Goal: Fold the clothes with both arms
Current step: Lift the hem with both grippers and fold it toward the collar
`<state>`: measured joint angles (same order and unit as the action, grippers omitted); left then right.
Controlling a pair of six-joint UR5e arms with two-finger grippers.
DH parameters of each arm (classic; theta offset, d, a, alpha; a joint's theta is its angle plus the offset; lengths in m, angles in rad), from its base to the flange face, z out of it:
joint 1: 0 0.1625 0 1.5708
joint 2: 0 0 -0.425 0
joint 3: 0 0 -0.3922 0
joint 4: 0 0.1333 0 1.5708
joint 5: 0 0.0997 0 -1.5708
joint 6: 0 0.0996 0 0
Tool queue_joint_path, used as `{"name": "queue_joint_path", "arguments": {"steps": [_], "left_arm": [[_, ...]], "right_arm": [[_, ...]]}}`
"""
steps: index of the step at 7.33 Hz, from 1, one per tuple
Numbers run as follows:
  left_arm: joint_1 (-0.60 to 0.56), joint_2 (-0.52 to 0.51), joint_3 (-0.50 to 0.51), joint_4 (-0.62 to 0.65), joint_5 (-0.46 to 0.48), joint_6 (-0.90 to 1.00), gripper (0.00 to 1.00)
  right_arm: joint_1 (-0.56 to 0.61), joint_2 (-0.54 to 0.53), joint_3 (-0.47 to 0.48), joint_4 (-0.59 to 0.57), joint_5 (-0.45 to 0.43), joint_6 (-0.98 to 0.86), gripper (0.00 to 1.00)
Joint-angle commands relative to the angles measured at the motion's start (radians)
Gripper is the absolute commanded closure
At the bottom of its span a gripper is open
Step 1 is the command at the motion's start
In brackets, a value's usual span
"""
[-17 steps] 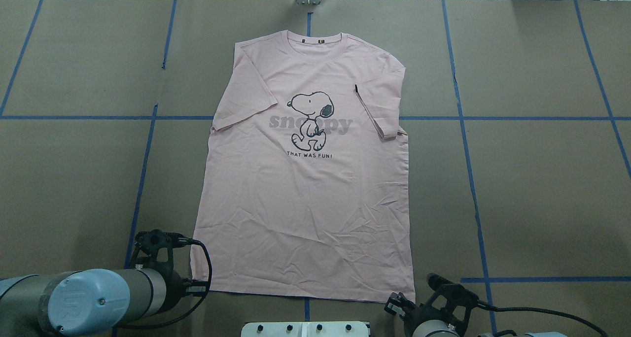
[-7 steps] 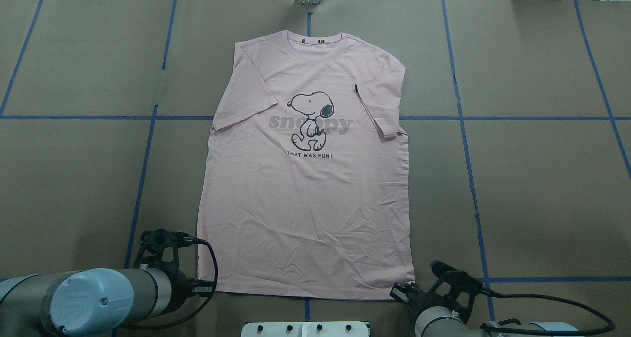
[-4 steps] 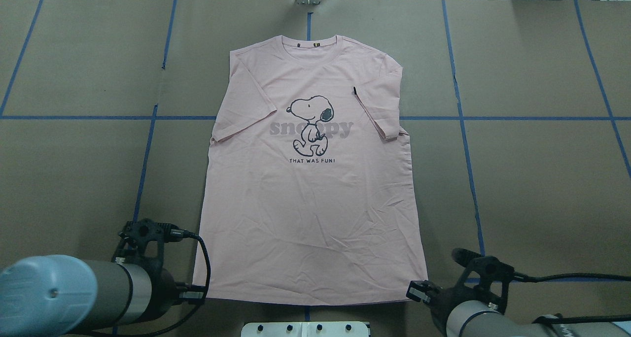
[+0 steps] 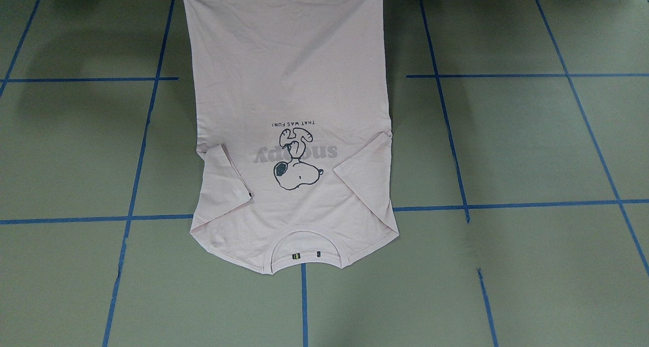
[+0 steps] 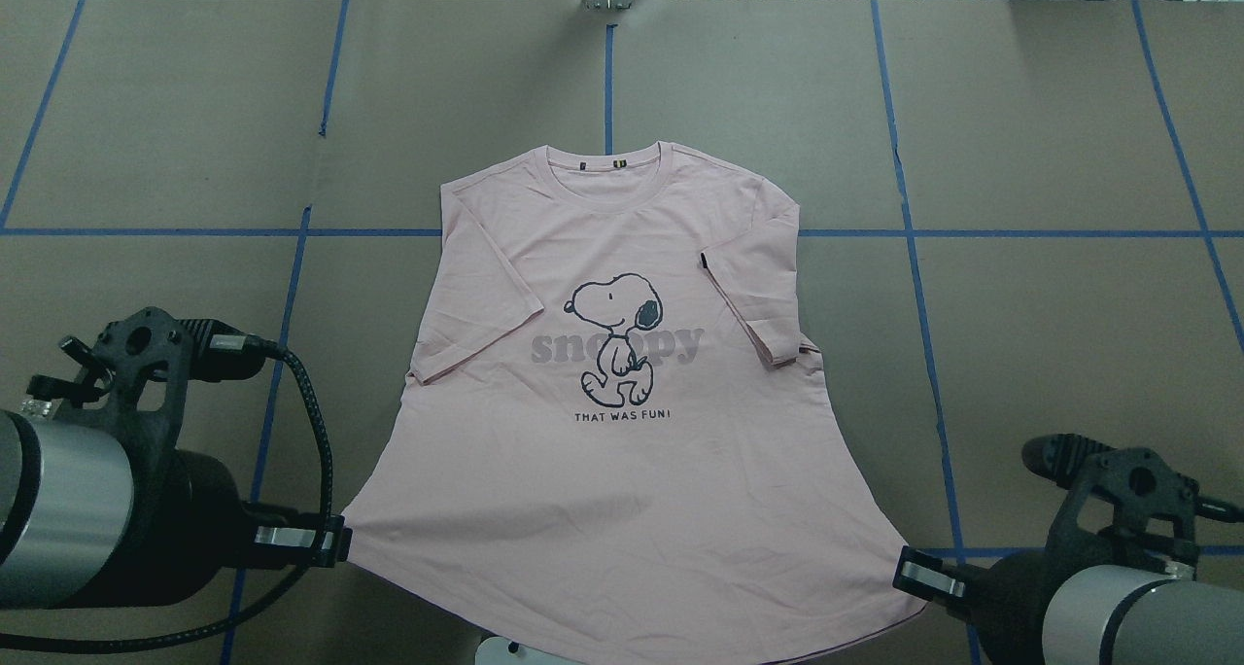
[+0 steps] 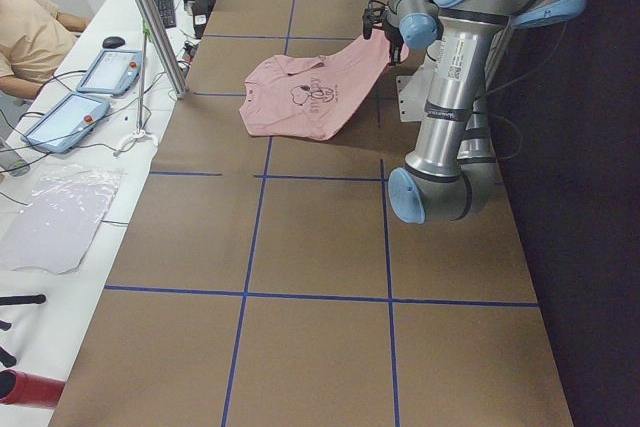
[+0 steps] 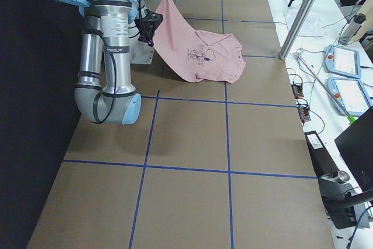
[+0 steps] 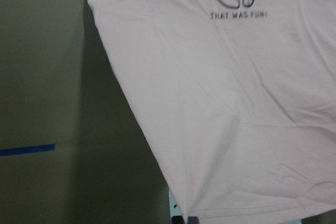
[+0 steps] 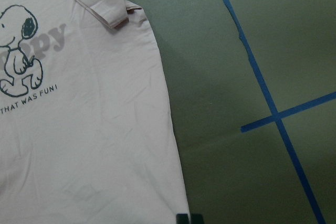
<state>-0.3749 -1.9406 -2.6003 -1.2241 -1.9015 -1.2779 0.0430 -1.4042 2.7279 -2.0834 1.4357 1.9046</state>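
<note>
- Currently the pale pink T-shirt (image 5: 622,490) lies print-up along the middle of the brown surface (image 5: 1069,354), with its collar (image 5: 603,171) at the end far from the robot.
- The left tool (image 5: 340,541) is clamped on the hem corner at the robot's left.
- The right tool (image 5: 906,574) is clamped on the opposite hem corner.
- Both hem corners are raised off the surface and the hem is stretched wide between them. The cloth slopes down from the tools to the shoulders, which rest on the surface.
- The cartoon dog (image 5: 614,339) faces up, and both short sleeves lie tucked in over the front.
- Blue tape lines (image 5: 1059,233) cross the surface around the shirt.
</note>
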Motion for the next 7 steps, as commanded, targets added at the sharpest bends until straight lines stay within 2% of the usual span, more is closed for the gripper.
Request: {"name": "queue_joint_path", "arguments": {"steps": [1, 2, 4, 5, 7], "left_arm": [[-0.091, -0.033, 0.096, 0.011, -0.005, 0.153, 1.0], [-0.143, -0.067, 0.162, 0.009, -0.005, 0.207, 1.0], [-0.197, -0.122, 0.288, -0.026, -0.004, 0.244, 1.0], [-0.244, -0.124, 0.371, -0.091, -0.005, 0.276, 1.0], [-0.347, -0.141, 0.555, -0.232, -0.005, 0.357, 1.0]], "right_arm": [[0.101, 0.106, -0.063, -0.026, 0.014, -0.129, 1.0], [0.195, 0.198, -0.176, -0.026, 0.015, -0.186, 1.0], [0.369, 0.261, -0.343, -0.01, 0.072, -0.336, 1.0], [0.453, 0.296, -0.429, 0.026, 0.101, -0.387, 1.0], [0.558, 0.298, -0.613, 0.225, 0.143, -0.45, 1.0]]}}
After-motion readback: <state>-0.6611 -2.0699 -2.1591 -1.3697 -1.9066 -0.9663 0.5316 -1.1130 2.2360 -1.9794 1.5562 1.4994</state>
